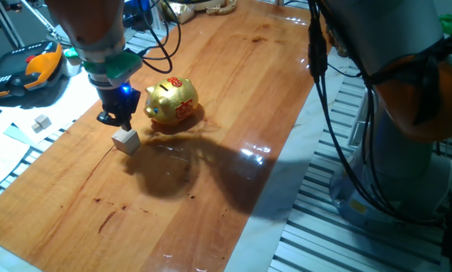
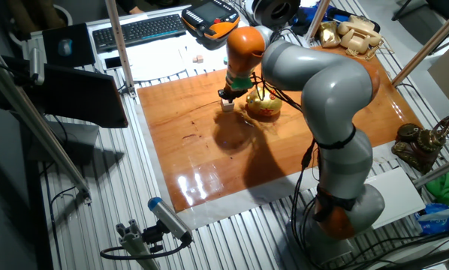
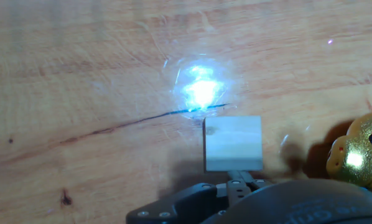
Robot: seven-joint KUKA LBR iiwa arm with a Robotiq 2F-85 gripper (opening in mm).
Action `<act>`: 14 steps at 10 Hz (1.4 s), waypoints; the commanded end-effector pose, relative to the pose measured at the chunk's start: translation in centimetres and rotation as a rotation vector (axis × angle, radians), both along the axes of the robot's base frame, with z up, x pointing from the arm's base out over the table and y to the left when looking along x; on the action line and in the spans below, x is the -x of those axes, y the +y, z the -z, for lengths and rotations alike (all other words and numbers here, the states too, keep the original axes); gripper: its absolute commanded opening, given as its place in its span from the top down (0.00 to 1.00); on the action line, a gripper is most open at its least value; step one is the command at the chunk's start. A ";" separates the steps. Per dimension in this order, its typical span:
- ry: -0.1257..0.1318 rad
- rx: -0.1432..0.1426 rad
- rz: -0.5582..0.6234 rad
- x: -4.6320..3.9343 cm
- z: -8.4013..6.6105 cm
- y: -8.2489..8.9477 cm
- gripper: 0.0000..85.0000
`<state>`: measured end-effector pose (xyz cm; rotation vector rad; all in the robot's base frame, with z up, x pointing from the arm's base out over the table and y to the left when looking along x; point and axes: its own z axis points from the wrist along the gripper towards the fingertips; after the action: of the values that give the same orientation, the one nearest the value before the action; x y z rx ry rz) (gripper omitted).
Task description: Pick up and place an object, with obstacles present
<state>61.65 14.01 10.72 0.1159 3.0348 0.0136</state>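
- The gold piggy bank (image 1: 172,100) carries red markings on its flank and back, but they are too small and glossy for me to make out as writing; no other label here is legible.
- The little beige wooden cube (image 1: 126,140) sits on the wooden table (image 1: 233,98), just beside the piggy bank and apart from it, with the pig's snout turned its way.
- The gripper (image 1: 119,119) hangs directly over the cube, its dark tips right at the cube's top edge.
- In the hand view the cube (image 3: 233,144) lies just ahead of the black finger hardware, with the pig (image 3: 359,152) off to one side.
- Whether the claw is closed on the cube or merely above it, I cannot tell.
- A smaller whitish cube (image 1: 41,122) rests on white paper beyond the table edge.
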 end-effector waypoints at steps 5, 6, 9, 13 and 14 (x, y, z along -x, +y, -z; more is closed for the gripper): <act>-0.023 -0.015 0.025 0.02 0.0 0.0 1.00; -0.018 -0.020 0.031 -0.09 0.0 0.1 1.00; -0.013 -0.022 0.023 -1.07 0.2 -0.2 1.00; -0.020 -0.019 0.020 -1.72 1.0 -0.5 1.00; -0.018 -0.018 0.026 -1.74 1.0 -0.6 1.00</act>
<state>63.42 13.46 9.69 0.1551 3.0152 0.0403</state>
